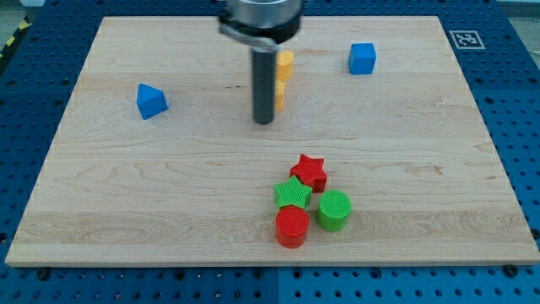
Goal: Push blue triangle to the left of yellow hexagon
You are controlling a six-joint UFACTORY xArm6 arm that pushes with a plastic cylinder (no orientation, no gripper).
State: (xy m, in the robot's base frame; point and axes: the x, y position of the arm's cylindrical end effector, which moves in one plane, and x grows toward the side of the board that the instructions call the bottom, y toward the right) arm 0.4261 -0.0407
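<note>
The blue triangle point(151, 101) lies on the wooden board point(169, 194) at the view's left. Two yellow blocks sit near the view's top centre, both partly hidden by my rod: an upper one point(286, 64) and a lower one point(279, 95). I cannot tell which of them is the hexagon. My tip point(264, 121) rests on the board just left of and slightly below the lower yellow block, far to the right of the blue triangle.
A blue cube point(362, 58) sits at the view's top right. A cluster lies at the bottom centre: red star point(310, 171), green star point(293, 194), red cylinder point(292, 226), green cylinder point(334, 210). A marker tag point(465, 38) is at the board's top right corner.
</note>
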